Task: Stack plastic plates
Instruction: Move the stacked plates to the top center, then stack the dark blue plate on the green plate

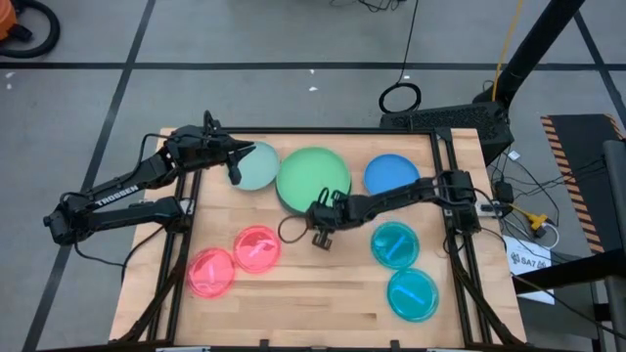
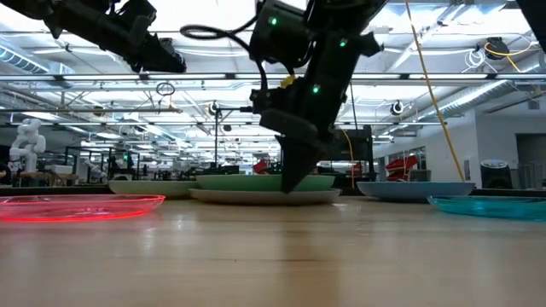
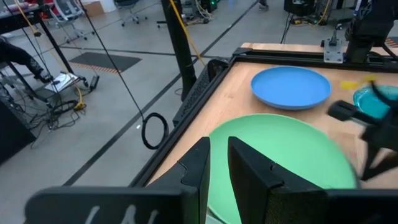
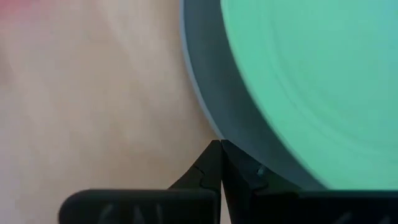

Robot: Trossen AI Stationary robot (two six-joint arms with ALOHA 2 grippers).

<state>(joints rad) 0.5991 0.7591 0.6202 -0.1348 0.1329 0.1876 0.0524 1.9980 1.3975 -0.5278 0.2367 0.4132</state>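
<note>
Your right gripper (image 1: 321, 238) is sitting low at the near edge of the green plate (image 1: 314, 176), its 2 fingers pinched together with nothing between them. In the right wrist view the closed fingertips (image 4: 219, 163) are touching the rim of the grey plate (image 4: 211, 106), which is lying under the green one.

Your left gripper (image 1: 235, 176) is hovering over the pale mint plate (image 1: 259, 167), just left of the green plate. Its fingers (image 3: 198, 167) are standing a narrow gap apart and holding nothing.

Beyond your right gripper, the blue plate (image 1: 391, 174) is lying to the right of the green plate. To its right, the 2 teal plates (image 1: 395, 244) are sitting one nearer than the other. To its left, the 2 pink plates (image 1: 256, 248) are lying side by side, just touching, on the table (image 1: 323, 303).
</note>
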